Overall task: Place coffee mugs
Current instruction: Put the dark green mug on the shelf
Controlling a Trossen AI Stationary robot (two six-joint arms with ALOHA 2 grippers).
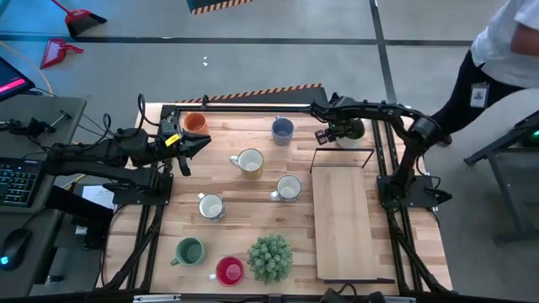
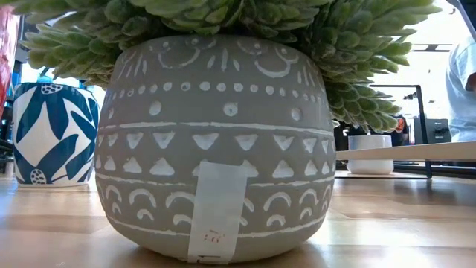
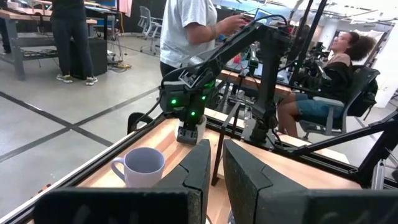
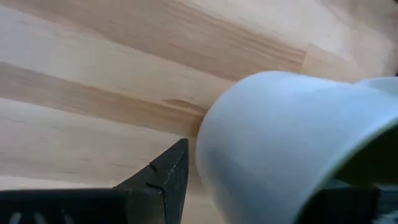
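In the high view, my right gripper (image 1: 341, 133) reaches down at the table's far right, at the far end of a raised wooden board (image 1: 341, 210). It is part open at a mug (image 4: 280, 143) with a pale body and an olive-green part (image 1: 351, 129). Standing on the table are an orange mug (image 1: 195, 123), a blue-grey mug (image 1: 282, 129), three white mugs (image 1: 249, 161) (image 1: 288, 188) (image 1: 210, 205), a green mug (image 1: 189, 251) and a red mug (image 1: 229, 271). My left gripper (image 1: 206, 144) hovers next to the orange mug, shut and holding nothing. My right gripper is about to hold the mug by its rounded side wall (image 4: 211, 155), with one finger (image 4: 168, 180) a little clear of that wall and the other mostly hidden behind the mug. It comes from above, pointing down. In the low view the mug's base (image 2: 370, 170) looks level with the table.
A spiky green plant in a grey patterned pot (image 1: 269, 257) stands near the front edge and fills the low view (image 2: 216, 141). A black frame borders the table. A person (image 1: 505, 50) stands beyond the far right corner. Bare wood lies between the mugs.
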